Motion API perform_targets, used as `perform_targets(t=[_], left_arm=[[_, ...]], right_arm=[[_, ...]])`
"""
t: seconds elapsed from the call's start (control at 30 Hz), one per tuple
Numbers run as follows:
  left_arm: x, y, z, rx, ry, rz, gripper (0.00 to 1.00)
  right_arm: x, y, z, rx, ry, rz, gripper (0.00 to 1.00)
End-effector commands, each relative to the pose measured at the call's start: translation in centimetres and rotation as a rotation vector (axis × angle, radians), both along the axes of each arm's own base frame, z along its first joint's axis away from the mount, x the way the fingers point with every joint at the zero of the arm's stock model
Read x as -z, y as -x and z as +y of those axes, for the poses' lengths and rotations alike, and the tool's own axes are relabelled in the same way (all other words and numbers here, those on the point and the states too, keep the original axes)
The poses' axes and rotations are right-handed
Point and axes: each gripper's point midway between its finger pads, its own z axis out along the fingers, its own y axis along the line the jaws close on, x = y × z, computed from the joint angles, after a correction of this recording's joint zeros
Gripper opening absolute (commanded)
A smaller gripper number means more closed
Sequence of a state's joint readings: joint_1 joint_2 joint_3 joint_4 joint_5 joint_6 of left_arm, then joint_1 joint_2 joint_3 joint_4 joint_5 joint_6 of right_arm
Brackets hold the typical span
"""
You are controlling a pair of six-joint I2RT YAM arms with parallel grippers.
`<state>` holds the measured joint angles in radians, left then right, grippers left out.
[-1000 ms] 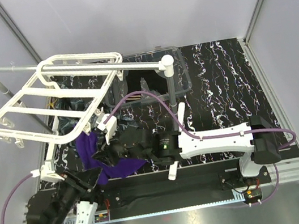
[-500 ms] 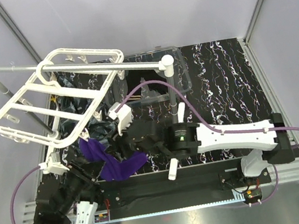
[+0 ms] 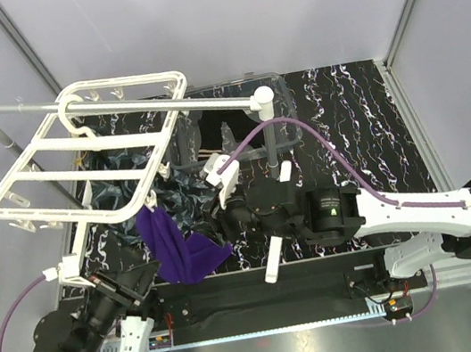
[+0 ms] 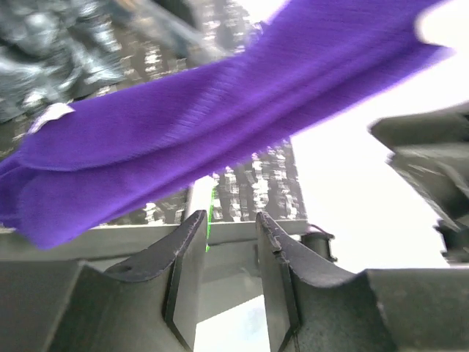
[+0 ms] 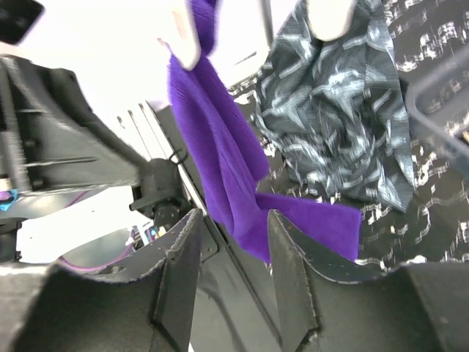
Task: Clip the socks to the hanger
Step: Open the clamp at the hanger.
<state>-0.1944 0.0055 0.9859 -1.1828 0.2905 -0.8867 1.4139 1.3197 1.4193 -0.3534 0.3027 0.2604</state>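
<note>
Black marbled tabletop [image 3: 362,119] fills the overhead view. At centre left, the purple sock [image 3: 170,245] hangs from the near corner of the white hanger [image 3: 79,157], seemingly clipped. My left gripper [image 4: 229,220] and right gripper [image 5: 234,216], both parted and empty, point at it, the right arm stretched in from lower right. Next I should fetch another sock [image 5: 337,132].
</note>
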Motion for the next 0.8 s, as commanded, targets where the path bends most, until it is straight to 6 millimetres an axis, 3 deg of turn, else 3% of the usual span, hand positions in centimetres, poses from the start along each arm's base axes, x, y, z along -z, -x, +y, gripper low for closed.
perform_targets(t=[0.0, 0.03, 0.2, 0.33, 0.37, 0.53, 0.67, 0.73, 0.77], left_arm=[[-5.4, 5.5, -1.0, 0.131, 0.056, -0.377, 0.35], [-6.0, 6.2, -1.4, 0.169, 0.069, -0.393, 0.34], [-9.5, 8.9, -2.0, 0.238, 0.101, -0.542, 0.33], [-11.7, 9.8, -1.4, 0.214, 0.088, -0.606, 0.34], [-12.5, 10.0, -1.2, 0.203, 0.081, -0.617, 0.34], [-14.9, 9.7, 0.0, 0.108, 0.03, -0.669, 0.34], [-16.0, 8.2, 0.0, 0.081, 0.018, -0.652, 0.34], [-16.2, 7.6, -0.5, 0.094, 0.047, -0.631, 0.35], [-16.4, 6.9, -0.7, 0.097, 0.063, -0.636, 0.36]], right_arm=[[-0.4, 0.2, 2.1, -0.057, -0.047, -0.079, 0.47], [0.4, 0.2, 2.6, -0.065, -0.048, -0.081, 0.47], [-0.2, -0.1, 6.1, -0.084, -0.166, -0.132, 0.47], [-0.5, 0.1, 9.2, -0.116, -0.235, -0.14, 0.34], [0.3, 0.4, 10.2, -0.143, -0.229, -0.127, 0.31], [-0.5, 3.4, 13.1, -0.284, -0.274, -0.062, 0.23], [0.2, 5.0, 13.3, -0.322, -0.236, -0.05, 0.26], [1.0, 5.3, 12.6, -0.325, -0.215, -0.029, 0.41], [0.3, 5.3, 11.7, -0.317, -0.23, -0.023, 0.46]])
